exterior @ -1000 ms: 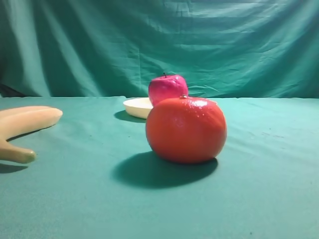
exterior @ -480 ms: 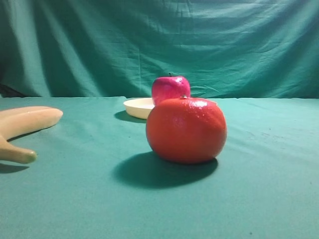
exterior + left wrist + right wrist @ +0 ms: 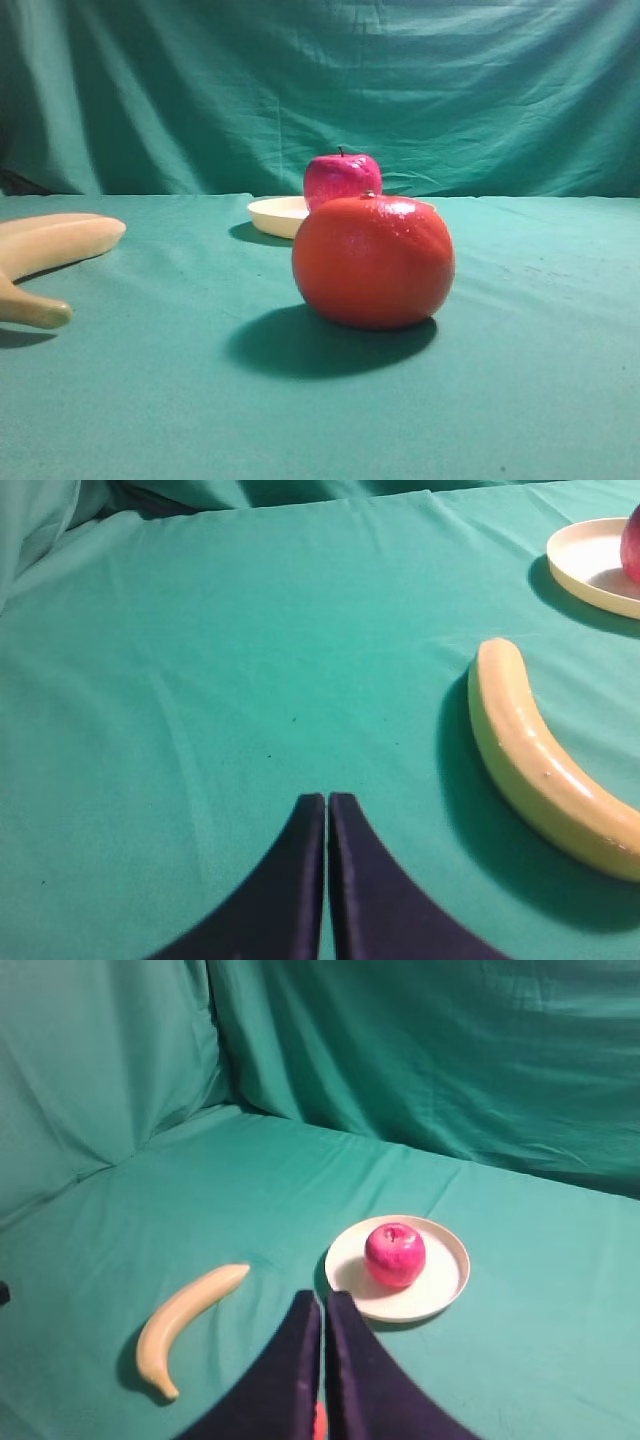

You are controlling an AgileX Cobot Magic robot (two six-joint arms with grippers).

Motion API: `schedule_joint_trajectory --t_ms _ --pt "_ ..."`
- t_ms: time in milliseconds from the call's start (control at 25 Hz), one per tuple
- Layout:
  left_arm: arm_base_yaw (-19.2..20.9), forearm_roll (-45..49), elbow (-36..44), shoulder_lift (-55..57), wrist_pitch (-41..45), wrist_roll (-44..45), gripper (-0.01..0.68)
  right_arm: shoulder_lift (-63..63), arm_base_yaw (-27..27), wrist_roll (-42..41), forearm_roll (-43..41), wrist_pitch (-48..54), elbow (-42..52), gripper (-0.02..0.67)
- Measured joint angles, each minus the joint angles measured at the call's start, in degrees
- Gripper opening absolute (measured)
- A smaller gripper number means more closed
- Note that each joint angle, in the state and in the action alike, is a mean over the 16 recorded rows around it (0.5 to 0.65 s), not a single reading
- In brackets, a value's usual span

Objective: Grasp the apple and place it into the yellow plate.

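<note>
Biggest thing going is the green cloth (image 3: pixel 150 400), covering the whole table and hung up behind as a backdrop, with lots of bare fabric on every side of the objects. Next down, the orange-red round fruit (image 3: pixel 373 262) fills the middle of the high view and hides part of what's behind it. The banana (image 3: pixel 185 1320) lies off at about 8 o'clock from the plate in the right wrist view, well apart from it, pale yellow and curved.

The yellow plate (image 3: pixel 445 1275) is a shallow cream round with a low rim, open cloth all around its edge. The apple (image 3: pixel 395 1254) sits on it, a bit toward 10 o'clock of centre, with plate showing around it. It's glossy magenta-red with a bright highlight on top, and the high view shows a thin dark stem standing upright.

Left gripper (image 3: pixel 327 810) is clenched, fingers pressed together with nothing between them, over bare cloth with the banana at its 3 o'clock. Right gripper (image 3: pixel 322 1305) is clenched and empty too, tips near the plate's 7 o'clock rim.
</note>
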Motion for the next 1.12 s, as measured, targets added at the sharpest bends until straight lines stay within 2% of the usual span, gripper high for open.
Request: schedule_joint_trajectory --t_ms 280,480,880,1120 --pt "0.00 0.00 0.00 0.00 0.00 0.00 0.000 -5.46 -1.04 -1.44 -0.55 0.87 3.38 0.000" --pt "0.00 0.00 0.00 0.00 0.00 0.00 0.000 -8.26 -4.21 -2.92 -1.53 -4.71 9.26 0.000" --pt "0.00 0.00 0.00 0.00 0.00 0.00 0.000 -19.75 -15.71 -4.72 -3.30 -26.38 33.01 0.000" --pt "0.00 0.00 0.00 0.00 0.00 0.00 0.000 -27.02 -21.48 -4.71 -3.71 -34.20 47.67 0.000"
